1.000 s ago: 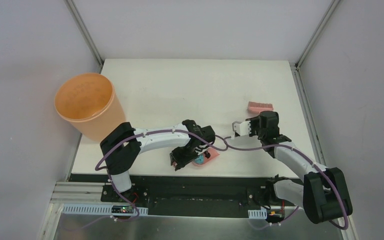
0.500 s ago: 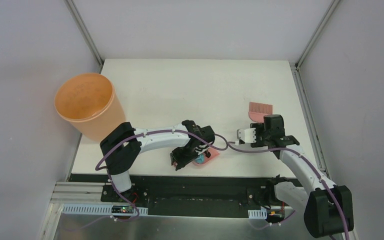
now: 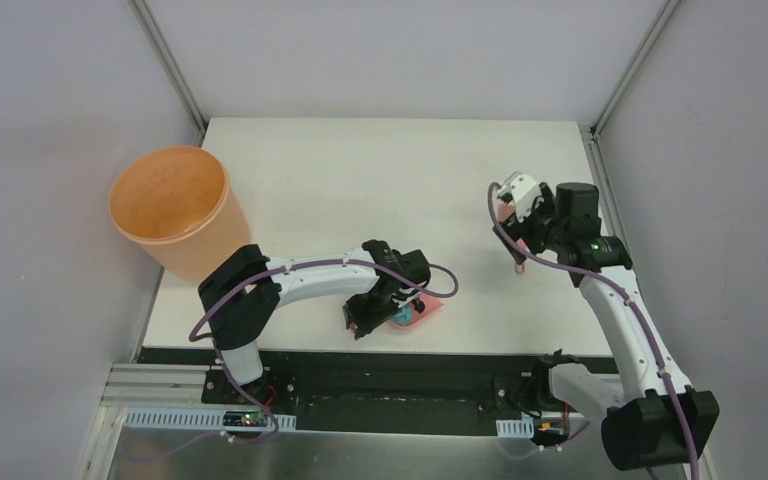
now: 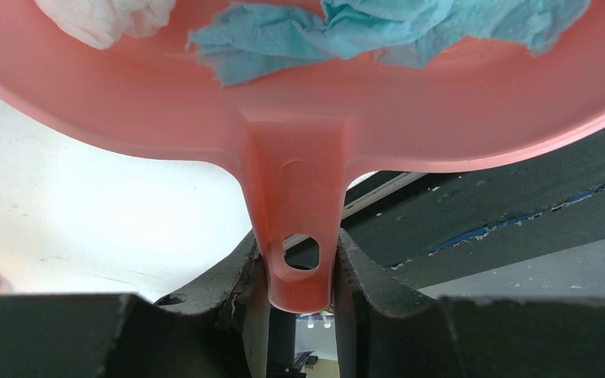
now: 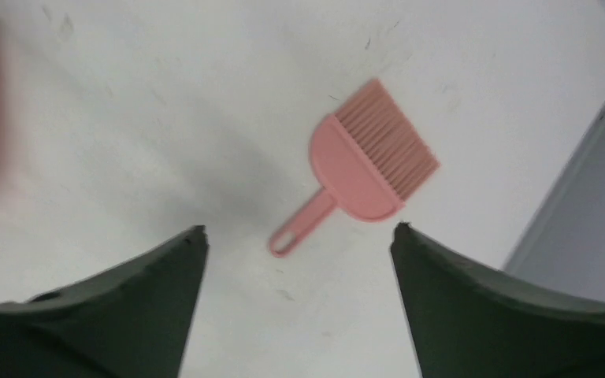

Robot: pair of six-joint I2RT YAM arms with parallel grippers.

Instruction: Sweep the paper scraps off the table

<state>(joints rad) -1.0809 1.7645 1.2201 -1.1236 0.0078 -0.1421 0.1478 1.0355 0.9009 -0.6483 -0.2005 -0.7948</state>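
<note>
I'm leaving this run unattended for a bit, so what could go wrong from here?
1. The left gripper pinches only the end of the dustpan's thin handle. The pan might pivot and spill the paper scraps on the way to the orange bucket.
2. The brush lies loose on the table below the open right gripper, fairly near the table's right edge. A careless arm move could knock it off.

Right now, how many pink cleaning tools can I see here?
2. The pink dustpan is at the table's near edge, its handle clamped in the left jaws. The pink hand brush lies loose on the table's right side, below the open right jaws.
</note>
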